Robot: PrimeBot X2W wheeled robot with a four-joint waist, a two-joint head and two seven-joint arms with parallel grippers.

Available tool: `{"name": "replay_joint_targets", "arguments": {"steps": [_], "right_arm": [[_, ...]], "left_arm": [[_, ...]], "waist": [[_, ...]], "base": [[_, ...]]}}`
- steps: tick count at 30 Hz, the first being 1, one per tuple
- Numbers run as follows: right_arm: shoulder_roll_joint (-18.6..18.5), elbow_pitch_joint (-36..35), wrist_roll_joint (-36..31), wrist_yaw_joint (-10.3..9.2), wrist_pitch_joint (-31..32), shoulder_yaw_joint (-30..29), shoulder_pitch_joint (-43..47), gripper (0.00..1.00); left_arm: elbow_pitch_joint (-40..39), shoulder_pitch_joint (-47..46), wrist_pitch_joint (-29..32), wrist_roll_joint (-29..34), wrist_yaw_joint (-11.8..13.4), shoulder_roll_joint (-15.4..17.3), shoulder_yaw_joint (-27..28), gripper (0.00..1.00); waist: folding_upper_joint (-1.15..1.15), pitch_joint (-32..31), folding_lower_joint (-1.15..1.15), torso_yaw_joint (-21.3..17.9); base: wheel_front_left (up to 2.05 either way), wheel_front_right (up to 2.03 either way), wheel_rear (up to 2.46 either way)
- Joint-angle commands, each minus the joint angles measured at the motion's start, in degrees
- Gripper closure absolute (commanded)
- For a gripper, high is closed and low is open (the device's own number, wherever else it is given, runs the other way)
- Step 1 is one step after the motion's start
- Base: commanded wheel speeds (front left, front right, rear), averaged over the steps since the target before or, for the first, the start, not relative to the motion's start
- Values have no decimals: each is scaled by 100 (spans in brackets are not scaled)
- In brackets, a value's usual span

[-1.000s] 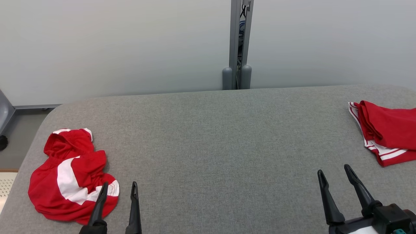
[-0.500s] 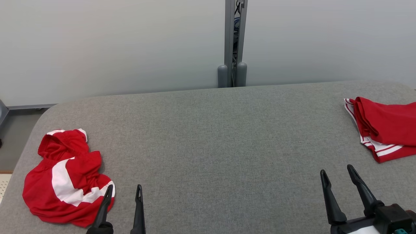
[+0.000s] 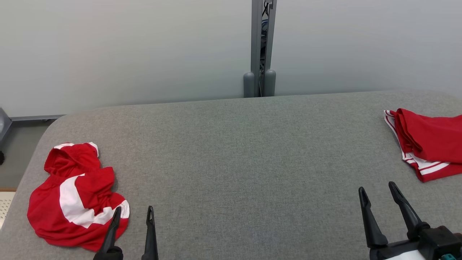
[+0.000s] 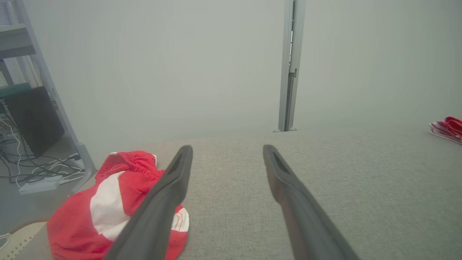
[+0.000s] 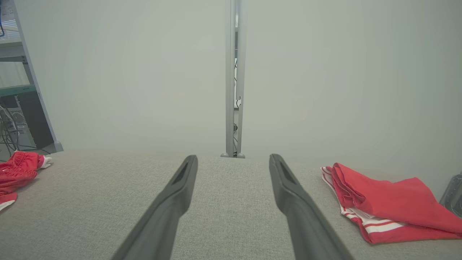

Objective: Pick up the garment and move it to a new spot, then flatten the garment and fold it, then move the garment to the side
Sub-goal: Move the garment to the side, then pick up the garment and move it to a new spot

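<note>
Crumpled garment (image 3: pixel 72 195) near-left on table (image 3: pixel 231 162), unmoved this past second; just camera drift. Left gripper (image 3: pixel 133 210) at its edge, right gripper (image 3: pixel 376 187) idle, both spread empty: pickup pending.

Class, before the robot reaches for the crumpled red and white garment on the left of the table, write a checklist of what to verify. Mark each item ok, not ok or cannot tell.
1. Jaws of the left gripper open and empty: ok.
2. Jaws of the right gripper open and empty: ok.
3. The crumpled garment lies on the table, just beside the left gripper: ok.
4. Left gripper apart from the cloth: cannot tell, since one finger overlaps it in the head and left wrist views.
5. Bare table surface in the middle to lay it out: ok.
6. The folded garment sits far off at the right edge: ok.
</note>
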Motion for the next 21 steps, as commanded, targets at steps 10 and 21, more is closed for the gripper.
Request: {"name": "replay_joint_targets", "arguments": {"steps": [10, 21], "right_arm": [[-11, -176, 6, -2, -10, -58, -47, 0], [-13, -52, 18, -2, -10, 354, -64, 0]], "left_arm": [[-110, -122, -31, 56, 139, 16, 30, 0], [-341, -159, -30, 81, 196, 14, 82, 0]], "waist": [[0, 70, 0, 377], [0, 205, 0, 1086]], "base": [[0, 0, 0], [0, 0, 0]]}}
